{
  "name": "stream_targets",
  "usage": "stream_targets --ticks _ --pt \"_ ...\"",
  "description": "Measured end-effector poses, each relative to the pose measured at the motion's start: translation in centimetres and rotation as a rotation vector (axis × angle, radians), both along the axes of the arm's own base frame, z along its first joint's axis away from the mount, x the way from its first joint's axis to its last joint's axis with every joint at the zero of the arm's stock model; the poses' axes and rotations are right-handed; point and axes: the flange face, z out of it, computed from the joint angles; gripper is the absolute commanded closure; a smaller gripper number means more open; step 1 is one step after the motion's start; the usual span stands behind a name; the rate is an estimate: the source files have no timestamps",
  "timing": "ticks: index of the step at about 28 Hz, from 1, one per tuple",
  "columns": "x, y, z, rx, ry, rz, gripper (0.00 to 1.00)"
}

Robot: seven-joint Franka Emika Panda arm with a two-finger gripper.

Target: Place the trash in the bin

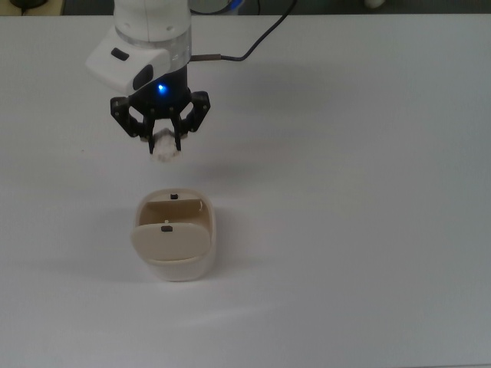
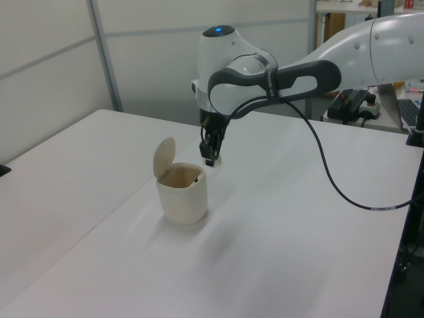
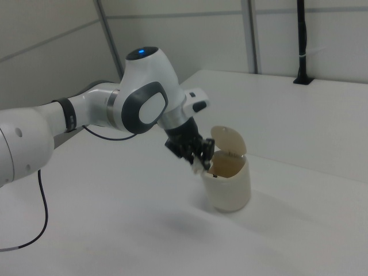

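Spanning 3 views, white table.

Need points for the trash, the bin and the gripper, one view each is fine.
trash (image 1: 163,149): top view, on the white wad showing between the jaws.
bin (image 1: 178,268): top view, on its front wall below the raised flap.
gripper (image 1: 162,142): top view, midway between its fingertips, shut on the trash.

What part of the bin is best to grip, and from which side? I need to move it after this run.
Grip the bin across its two long side walls, from above. The raised flap lid blocks one end, while the rounded sides look bare. The gripper holds the paper wad now.
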Motion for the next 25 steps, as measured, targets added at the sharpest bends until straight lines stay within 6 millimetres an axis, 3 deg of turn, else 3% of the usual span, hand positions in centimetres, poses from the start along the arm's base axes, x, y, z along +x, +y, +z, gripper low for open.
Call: stream_targets --ticks 5,7,9,10,11,12,25 --pt "2.3 0.8 -1.3 0.002 -0.143 0.015 0.71" --pt "3.5 1.2 -3.1 0.005 -0.191 0.022 0.59" --pt "4.3 1.4 -4.5 0.006 -0.218 0.027 0.57" --pt "4.6 1.5 -5.1 0.007 -0.227 0.029 0.5" --pt "4.9 1.6 -5.8 0.007 -0.233 0.031 0.18" --pt "5.2 1.6 -6.5 0.007 -0.237 0.033 0.03" --pt "5.1 1.6 -7.3 0.007 -0.199 0.03 0.0"
